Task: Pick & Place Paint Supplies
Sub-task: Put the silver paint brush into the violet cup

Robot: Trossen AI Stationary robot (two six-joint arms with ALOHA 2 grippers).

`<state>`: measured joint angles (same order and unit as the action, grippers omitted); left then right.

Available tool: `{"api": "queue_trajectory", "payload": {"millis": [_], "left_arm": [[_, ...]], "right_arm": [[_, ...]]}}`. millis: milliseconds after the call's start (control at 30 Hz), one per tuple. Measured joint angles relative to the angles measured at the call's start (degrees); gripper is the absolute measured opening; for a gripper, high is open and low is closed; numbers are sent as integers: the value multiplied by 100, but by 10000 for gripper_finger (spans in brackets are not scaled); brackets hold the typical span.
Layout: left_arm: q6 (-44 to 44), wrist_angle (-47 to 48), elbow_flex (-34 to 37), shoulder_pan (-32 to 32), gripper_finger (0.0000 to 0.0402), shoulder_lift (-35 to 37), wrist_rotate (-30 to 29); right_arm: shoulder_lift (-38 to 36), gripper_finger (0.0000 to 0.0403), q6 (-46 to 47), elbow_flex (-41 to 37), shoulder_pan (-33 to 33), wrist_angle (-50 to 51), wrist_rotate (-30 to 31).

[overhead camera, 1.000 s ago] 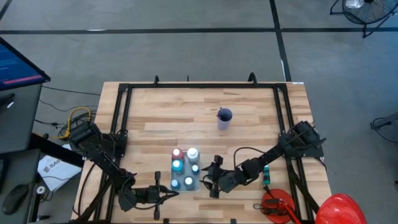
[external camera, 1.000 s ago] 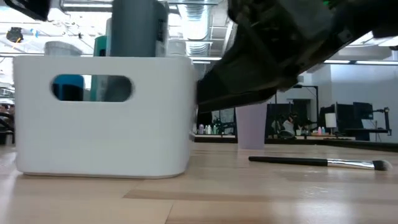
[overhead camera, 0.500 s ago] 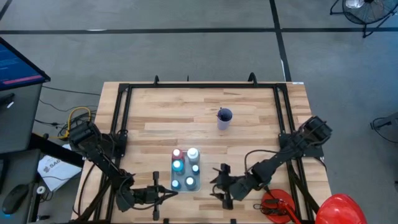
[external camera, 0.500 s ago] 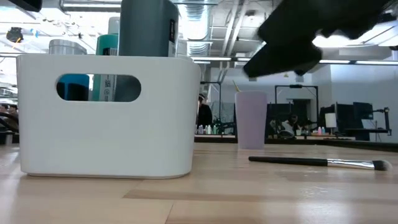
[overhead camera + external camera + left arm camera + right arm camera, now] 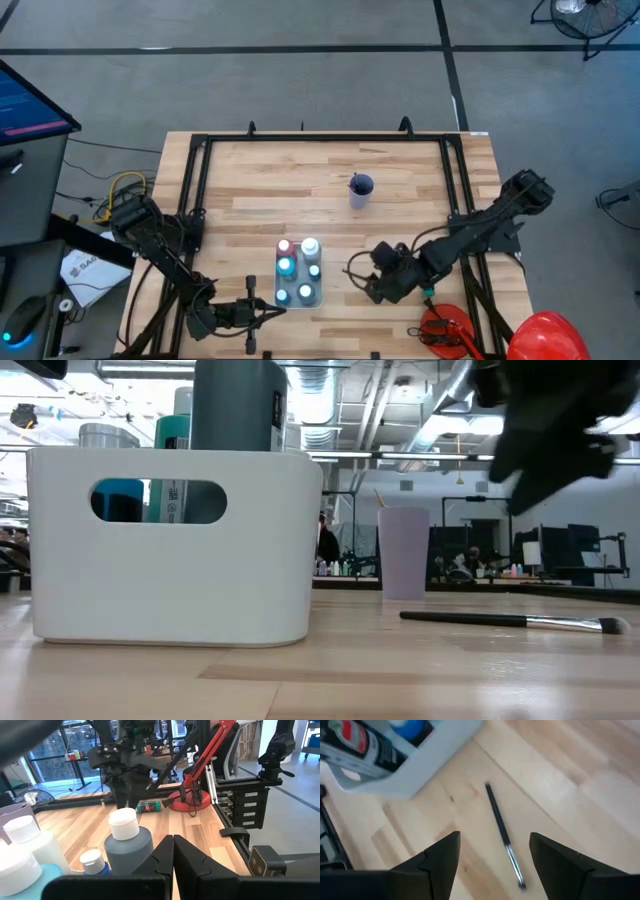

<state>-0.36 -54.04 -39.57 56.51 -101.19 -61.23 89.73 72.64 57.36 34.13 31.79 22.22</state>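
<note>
I take the lavender cup [image 5: 361,190] as my reference; it stands upright on the butcher-block table [image 5: 270,180], inside the black rail frame [image 5: 325,139] that borders the top. A white handled bin [image 5: 170,580] sits nearer the robot's side than the cup and a little to its left. Well to the cup's right, past the table's near corner, I note a big red rounded helmet-like thing [image 5: 548,336], with a red clamp stand [image 5: 445,330] just beside it on the table edge. Far left of the cup, off the table, lie a coiled yellow cable [image 5: 124,186] and a monitor [image 5: 30,100]. A floor fan [image 5: 585,12] stands far beyond the cup, to its right.
</note>
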Motion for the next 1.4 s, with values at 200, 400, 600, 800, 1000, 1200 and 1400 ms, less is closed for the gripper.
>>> {"api": "queue_trajectory", "payload": {"millis": [200, 400, 600, 800, 1000, 1200, 1400], "left_arm": [[4, 0, 0, 0, 0, 0, 4], [-10, 0, -1, -1, 0, 0, 132], [-32, 0, -2, -24, 0, 0, 160], [-98, -13, -2, -50, 0, 0, 155], [-122, -20, -2, -68, 0, 0, 156], [-122, -22, -2, -68, 0, 0, 155], [-140, -23, -2, -68, 0, 0, 153]], "right_arm": [[109, 232, -1168, 13, 82, 83, -270], [597, 232, -851, -36, 343, 865, -423], [1222, 232, -954, -31, 496, 701, -531], [1426, 232, -1127, -7, 536, 582, -455], [1406, 232, -1306, -31, 531, 429, -287], [1532, 227, -1479, -44, 475, -23, -244], [1759, 180, -1648, -18, 407, -250, -286]]}}
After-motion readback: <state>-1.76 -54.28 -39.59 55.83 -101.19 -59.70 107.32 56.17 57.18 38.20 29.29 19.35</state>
